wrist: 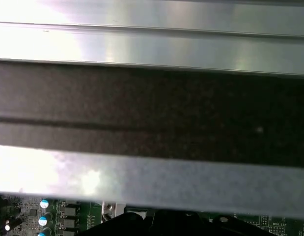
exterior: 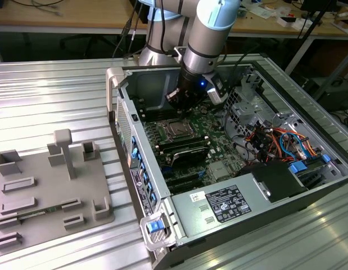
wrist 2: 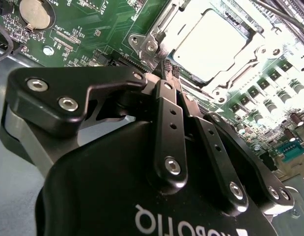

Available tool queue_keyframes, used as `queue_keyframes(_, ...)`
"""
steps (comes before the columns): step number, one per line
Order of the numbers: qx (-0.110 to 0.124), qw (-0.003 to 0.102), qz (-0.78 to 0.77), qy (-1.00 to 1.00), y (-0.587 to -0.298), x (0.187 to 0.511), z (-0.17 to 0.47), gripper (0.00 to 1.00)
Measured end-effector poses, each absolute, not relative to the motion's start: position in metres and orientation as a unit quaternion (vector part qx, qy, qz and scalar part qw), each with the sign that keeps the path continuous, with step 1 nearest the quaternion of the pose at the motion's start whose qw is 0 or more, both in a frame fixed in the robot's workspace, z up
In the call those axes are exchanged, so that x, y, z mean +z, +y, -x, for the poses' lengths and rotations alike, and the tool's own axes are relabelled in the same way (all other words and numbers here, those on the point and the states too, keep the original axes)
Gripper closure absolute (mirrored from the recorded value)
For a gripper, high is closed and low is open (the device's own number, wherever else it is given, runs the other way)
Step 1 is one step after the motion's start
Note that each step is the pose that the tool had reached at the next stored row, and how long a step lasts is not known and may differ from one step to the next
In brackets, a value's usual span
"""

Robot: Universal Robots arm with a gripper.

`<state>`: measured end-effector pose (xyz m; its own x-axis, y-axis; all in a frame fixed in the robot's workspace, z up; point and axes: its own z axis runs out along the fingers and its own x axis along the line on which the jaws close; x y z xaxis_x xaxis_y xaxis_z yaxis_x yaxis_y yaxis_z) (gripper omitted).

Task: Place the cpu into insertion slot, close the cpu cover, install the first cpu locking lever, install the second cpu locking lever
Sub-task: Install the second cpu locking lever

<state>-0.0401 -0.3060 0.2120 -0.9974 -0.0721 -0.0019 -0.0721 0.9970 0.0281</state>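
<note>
I see the cpu [wrist 2: 207,45] lying flat in the insertion slot [wrist 2: 255,46] on the green circuit board [wrist 2: 93,29], its pale metal face up. It is square, so I can name no long axis; in the second wrist view its edges run parallel to the slot's rim. The cpu cover [wrist 2: 229,81] lies down over it, a silvery frame whose square cut-out leaves the chip's face showing. In the exterior view the same slot [exterior: 178,130] sits on the board near the back wall of the open computer case [exterior: 162,185], with the long black memory slots [exterior: 188,151] just in front of it.

The gripper [wrist 2: 167,69] hangs over the board just beside one corner of the slot. Its black fingers [wrist 2: 169,132] are pressed together with nothing between them, and the tips come down right at the metal corner piece [wrist 2: 144,45] of the slot; I cannot tell whether they touch it. In the exterior view the gripper [exterior: 181,107] hangs just above the slot, under the arm's grey wrist [exterior: 204,39].

The exterior view also gives me the grey fixture tray [exterior: 50,191] lying outside the case on the ribbed metal table [exterior: 50,90], at the exterior view's left. The first wrist view shows a silvery metal wall [wrist: 152,34], a dark band, and a strip of board [wrist: 53,214] with small capacitors.
</note>
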Motion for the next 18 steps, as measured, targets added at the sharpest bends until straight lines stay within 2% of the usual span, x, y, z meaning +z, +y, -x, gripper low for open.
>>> queue_keyframes(11,0.014,-0.001,0.036,0.999,-0.315,0.213,0.027,0.89)
queue_keyframes(18,0.004,-0.001,0.036,0.999,-0.320,0.230,0.027,0.89)
